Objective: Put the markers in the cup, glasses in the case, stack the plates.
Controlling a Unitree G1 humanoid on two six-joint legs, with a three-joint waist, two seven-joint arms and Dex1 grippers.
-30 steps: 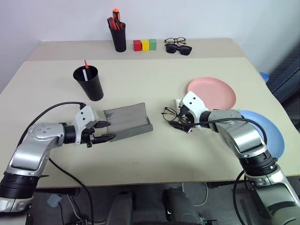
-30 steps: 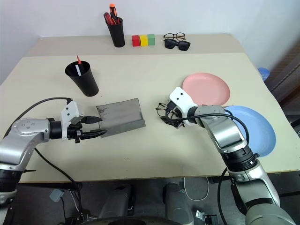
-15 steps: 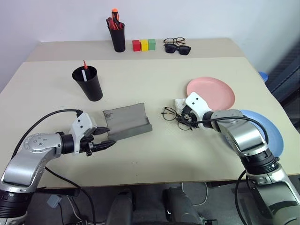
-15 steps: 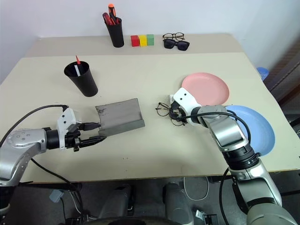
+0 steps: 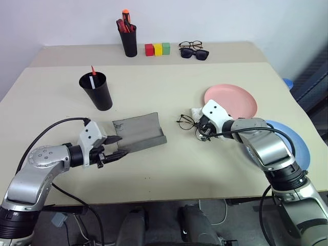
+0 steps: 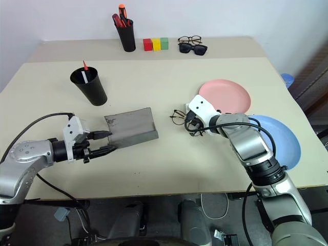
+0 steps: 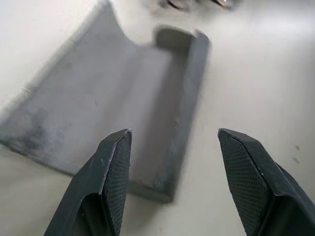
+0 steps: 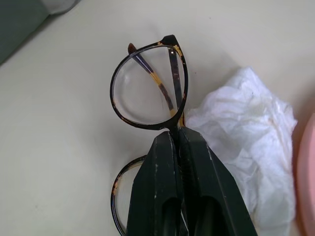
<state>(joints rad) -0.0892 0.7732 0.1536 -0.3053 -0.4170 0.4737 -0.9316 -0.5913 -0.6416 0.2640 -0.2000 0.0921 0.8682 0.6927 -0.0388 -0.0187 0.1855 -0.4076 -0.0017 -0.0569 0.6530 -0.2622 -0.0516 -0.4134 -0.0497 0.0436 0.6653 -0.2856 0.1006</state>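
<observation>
Nearest, the left gripper (image 5: 117,147) stands partly open and empty, one finger over the near corner of the case (image 5: 139,132), the other beside its near edge. That case lies open on the table (image 5: 169,87), its long axis slanting up to the right. Just right of it, the right gripper (image 8: 176,142) is pinched shut on the bridge of the glasses (image 5: 188,123), whose frame runs near to far, beside crumpled white tissue (image 8: 248,128). Farther left, the cup (image 5: 96,90) holds both markers (image 5: 93,76); pink plate (image 5: 231,101) and blue plate (image 5: 294,148) lie unstacked
</observation>
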